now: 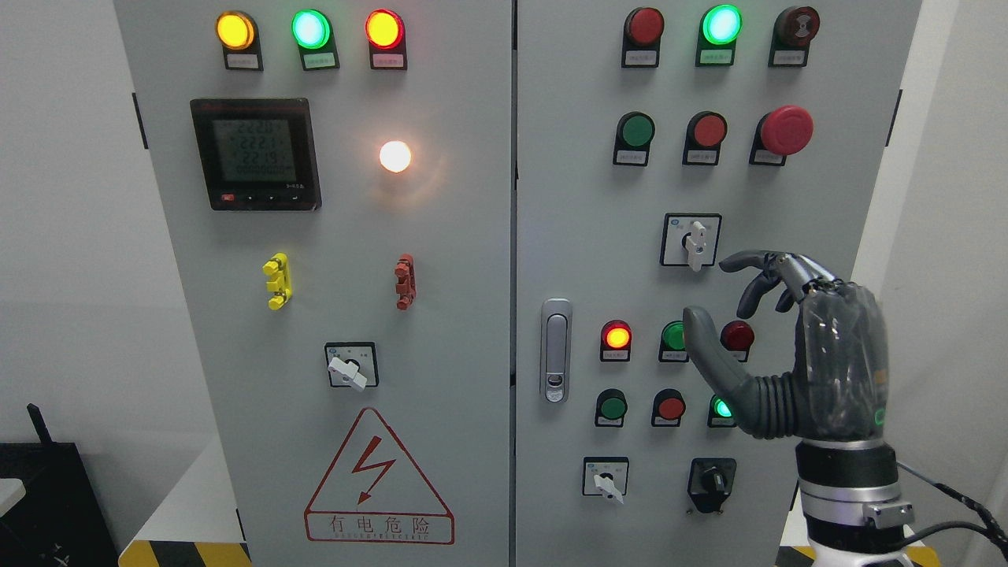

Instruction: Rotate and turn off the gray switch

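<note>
Hovering right robot hand (776,346), fingers spread, near gray switch (694,243) (seemingly apart).

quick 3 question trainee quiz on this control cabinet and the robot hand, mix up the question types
1. True or false: the right robot hand is gripping the rotary switch on the right door.
2. Which lamp in the top row of the left door glows green? A) left B) middle C) right
3. Fill in: the warning triangle sits directly below a rotary switch on the ___ door.

Key
1. False. The fingers are spread and hold nothing; the robot hand is beside and below the switch.
2. B, the green lamp.
3. Left.
</note>
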You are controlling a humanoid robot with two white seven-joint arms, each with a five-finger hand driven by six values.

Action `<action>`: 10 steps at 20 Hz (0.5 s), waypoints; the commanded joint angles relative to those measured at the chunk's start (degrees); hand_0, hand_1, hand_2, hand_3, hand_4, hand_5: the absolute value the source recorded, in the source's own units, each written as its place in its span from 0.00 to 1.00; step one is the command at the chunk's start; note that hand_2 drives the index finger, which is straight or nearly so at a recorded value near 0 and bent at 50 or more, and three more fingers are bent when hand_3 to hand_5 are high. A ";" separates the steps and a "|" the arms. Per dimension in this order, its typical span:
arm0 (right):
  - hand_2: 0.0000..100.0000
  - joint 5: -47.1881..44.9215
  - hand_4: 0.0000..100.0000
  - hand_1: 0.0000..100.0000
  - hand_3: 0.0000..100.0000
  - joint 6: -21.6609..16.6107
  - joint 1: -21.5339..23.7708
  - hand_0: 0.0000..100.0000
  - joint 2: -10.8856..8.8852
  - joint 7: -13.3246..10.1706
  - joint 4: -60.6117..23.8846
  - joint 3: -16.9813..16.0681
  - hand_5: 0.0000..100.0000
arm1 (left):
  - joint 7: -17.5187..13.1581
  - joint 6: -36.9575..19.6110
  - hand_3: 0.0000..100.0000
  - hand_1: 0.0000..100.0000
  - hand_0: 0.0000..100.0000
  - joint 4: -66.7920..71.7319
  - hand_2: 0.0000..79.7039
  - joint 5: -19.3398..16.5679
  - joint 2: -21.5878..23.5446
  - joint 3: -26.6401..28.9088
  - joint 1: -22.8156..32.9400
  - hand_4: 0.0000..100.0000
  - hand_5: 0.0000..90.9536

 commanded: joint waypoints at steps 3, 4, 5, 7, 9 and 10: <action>0.00 -0.09 0.00 0.26 0.00 -1.03 2.93 0.25 -5.85 1.63 -2.64 0.73 0.00 | -0.01 0.01 0.00 0.39 0.12 -1.49 0.00 1.06 0.00 0.44 -0.53 0.00 0.00; 0.00 -0.09 0.00 0.26 0.00 -1.02 3.10 0.24 -5.85 1.55 -2.64 0.73 0.00 | -0.01 0.01 0.00 0.39 0.12 -1.49 0.00 1.06 0.00 0.44 -0.53 0.00 0.00; 0.00 -0.09 0.00 0.26 0.00 -1.02 3.19 0.24 -5.85 1.55 -2.64 0.73 0.00 | -0.01 0.01 0.00 0.39 0.12 -1.49 0.00 1.06 0.00 0.44 -0.53 0.00 0.00; 0.00 -0.09 0.00 0.26 0.00 -0.94 3.19 0.24 -5.94 1.64 -2.64 0.64 0.00 | -0.01 0.01 0.00 0.39 0.12 -1.49 0.00 1.14 0.00 0.53 -0.53 0.00 0.00; 0.00 -0.09 0.00 0.26 0.00 -0.94 3.46 0.23 -6.02 1.55 -2.64 0.64 0.00 | -0.01 0.01 0.00 0.39 0.12 -1.49 0.00 1.06 0.00 0.44 -0.53 0.00 0.00; 0.00 -0.09 0.00 0.26 0.00 -0.94 3.72 0.23 -6.37 1.64 -2.64 0.64 0.00 | -0.01 0.01 0.00 0.39 0.12 -1.49 0.00 1.06 0.00 0.44 -0.53 0.00 0.00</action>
